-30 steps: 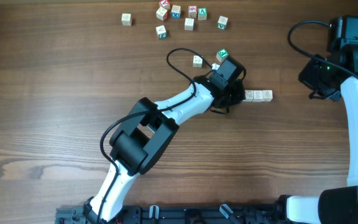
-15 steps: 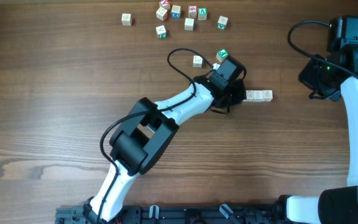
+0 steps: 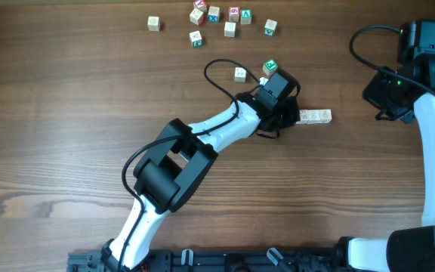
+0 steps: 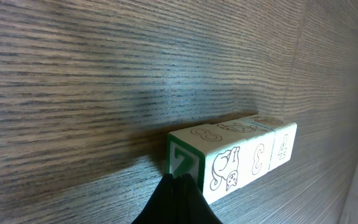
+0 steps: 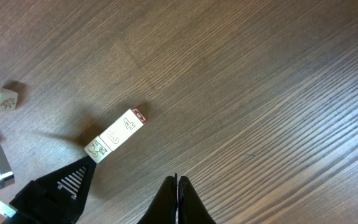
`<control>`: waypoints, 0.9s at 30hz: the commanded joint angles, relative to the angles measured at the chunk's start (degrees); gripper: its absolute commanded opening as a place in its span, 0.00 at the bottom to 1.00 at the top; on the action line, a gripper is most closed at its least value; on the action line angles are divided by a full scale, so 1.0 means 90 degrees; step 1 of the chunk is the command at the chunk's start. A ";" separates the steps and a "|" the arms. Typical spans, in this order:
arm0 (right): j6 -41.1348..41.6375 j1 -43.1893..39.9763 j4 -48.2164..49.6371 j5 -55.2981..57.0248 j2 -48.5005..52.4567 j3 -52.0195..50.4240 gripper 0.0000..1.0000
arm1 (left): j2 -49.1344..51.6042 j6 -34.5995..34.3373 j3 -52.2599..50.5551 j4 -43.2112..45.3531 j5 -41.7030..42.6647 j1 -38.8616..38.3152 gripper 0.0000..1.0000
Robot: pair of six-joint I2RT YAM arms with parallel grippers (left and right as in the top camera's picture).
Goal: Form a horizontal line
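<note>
The horizontal line (image 3: 315,115) is a short bar of three pale cubes lying right of the table's middle. The left wrist view shows the horizontal line (image 4: 232,160) from its near end, with drawings and numbers on its faces. My left gripper (image 4: 180,182) is shut, its tips pressed against the green-marked end cube, holding nothing. From above, the left gripper (image 3: 291,115) sits just left of the bar. My right gripper (image 5: 178,184) is shut and empty, hovering over bare wood well right of the horizontal line (image 5: 116,135).
Several loose cubes (image 3: 229,29) lie scattered along the far edge. Two more, a green-marked cube (image 3: 270,67) and a pale cube (image 3: 240,73), sit just behind the left wrist. The right arm (image 3: 399,83) stands at the right side. A black cable (image 3: 216,72) loops above the left arm.
</note>
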 commanded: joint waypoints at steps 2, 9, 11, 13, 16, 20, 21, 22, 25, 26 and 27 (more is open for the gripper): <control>0.0080 -0.0005 0.0022 -0.0044 0.0083 -0.0049 0.05 | 0.0075 -0.0053 -0.0019 -0.0036 0.0102 -0.0024 0.04; 0.0219 -0.0005 0.0141 0.0267 0.0214 -0.0053 0.05 | 0.0075 -0.0053 -0.0019 -0.0049 0.0100 -0.0022 0.04; 0.0534 -0.0005 0.0061 0.0554 0.0333 -0.0053 0.04 | 0.0075 -0.0053 -0.0019 -0.0049 0.0100 -0.0022 0.04; 0.0792 -0.0005 -0.0019 0.0767 0.0503 -0.0053 0.05 | 0.0075 -0.0053 -0.0019 -0.0051 0.0100 -0.0017 0.04; 0.0816 -0.0005 -0.0032 0.0806 0.0838 -0.0053 0.04 | 0.0075 -0.0053 -0.0019 -0.0056 0.0102 -0.0005 0.04; 0.0855 -0.0005 -0.0032 0.0782 0.1389 -0.0053 0.04 | 0.0075 -0.0053 -0.0019 -0.0102 0.0100 0.0027 0.04; 0.0933 -0.0005 -0.0044 0.0782 0.1562 -0.0053 0.04 | 0.0075 -0.0056 -0.0019 -0.0126 0.0102 0.0046 0.04; 0.0928 -0.0005 -0.0032 0.0736 0.1695 -0.0053 0.04 | 0.0075 -0.0056 -0.0019 -0.0168 0.0102 0.0070 0.04; 0.0925 -0.0010 0.0019 0.0588 0.2064 -0.0053 0.04 | 0.0070 -0.0056 -0.0019 -0.0296 0.0104 0.0146 0.04; 0.0930 -0.0019 0.0056 0.0568 0.2169 -0.0053 0.04 | 0.0070 -0.0058 -0.0019 -0.0340 0.0104 0.0168 0.04; 0.0928 -0.0032 0.0102 0.0520 0.2266 -0.0053 0.04 | 0.0070 -0.0058 -0.0019 -0.0374 0.0107 0.0187 0.04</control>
